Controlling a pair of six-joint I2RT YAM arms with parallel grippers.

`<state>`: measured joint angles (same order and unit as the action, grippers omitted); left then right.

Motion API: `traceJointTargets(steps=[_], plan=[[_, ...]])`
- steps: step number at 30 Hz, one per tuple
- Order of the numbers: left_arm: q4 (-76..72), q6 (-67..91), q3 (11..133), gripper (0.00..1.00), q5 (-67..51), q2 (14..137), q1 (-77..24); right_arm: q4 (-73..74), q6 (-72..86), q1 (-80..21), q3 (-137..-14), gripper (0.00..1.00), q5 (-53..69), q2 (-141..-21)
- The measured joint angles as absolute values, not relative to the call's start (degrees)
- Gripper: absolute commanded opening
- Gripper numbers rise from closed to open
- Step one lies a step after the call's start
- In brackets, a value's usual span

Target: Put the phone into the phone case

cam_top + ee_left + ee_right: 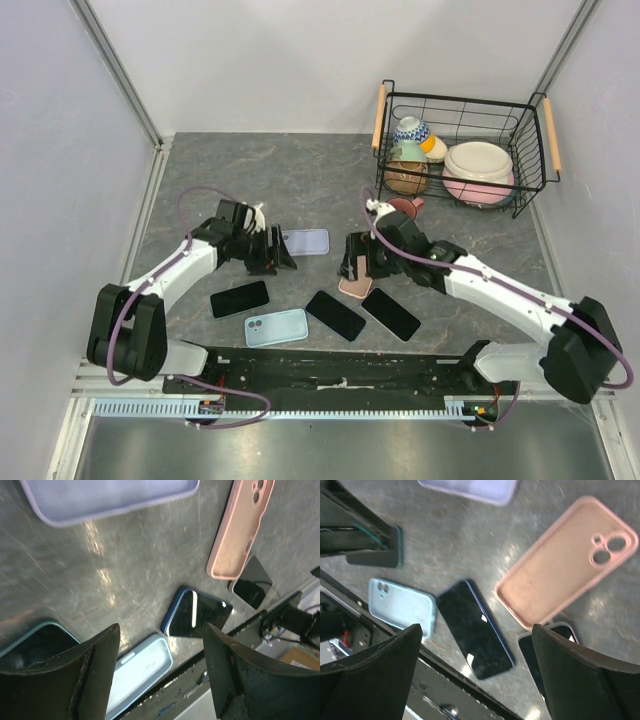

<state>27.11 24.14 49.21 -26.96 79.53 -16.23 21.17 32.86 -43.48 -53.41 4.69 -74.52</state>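
Note:
Three dark phones lie near the front: one at the left (240, 298), a blue-edged one in the middle (335, 315) and one at the right (390, 313). There are three empty cases: light blue (276, 327), lavender (305, 241) and pink (355, 287). My left gripper (272, 252) is open and empty beside the lavender case (110, 497). Its view shows the blue-edged phone (195, 612) and the light blue case (140, 672). My right gripper (358, 262) is open and empty over the pink case (565, 560), with the blue-edged phone (475, 627) between its fingers.
A black wire basket (530, 150) with bowls and cups stands at the back right. A black rail (340, 370) runs along the table's front edge. White walls close the left, back and right sides.

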Motion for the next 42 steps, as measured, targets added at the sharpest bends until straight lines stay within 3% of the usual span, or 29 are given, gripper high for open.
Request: traceJointTargets(steps=[10,22,42], plan=[[15.84,29.17,37.10,0.73,-37.50,78.96,-17.85,27.11,39.24,-42.96,-39.99,0.98,8.25,-68.93],[11.90,30.68,37.47,0.73,-37.67,86.26,-25.06,27.31,42.85,-42.89,-38.61,0.95,15.86,-68.23],[12.51,30.87,45.28,0.69,-36.69,95.66,-27.33,20.45,43.29,-42.89,-35.42,0.95,27.66,-79.72]])
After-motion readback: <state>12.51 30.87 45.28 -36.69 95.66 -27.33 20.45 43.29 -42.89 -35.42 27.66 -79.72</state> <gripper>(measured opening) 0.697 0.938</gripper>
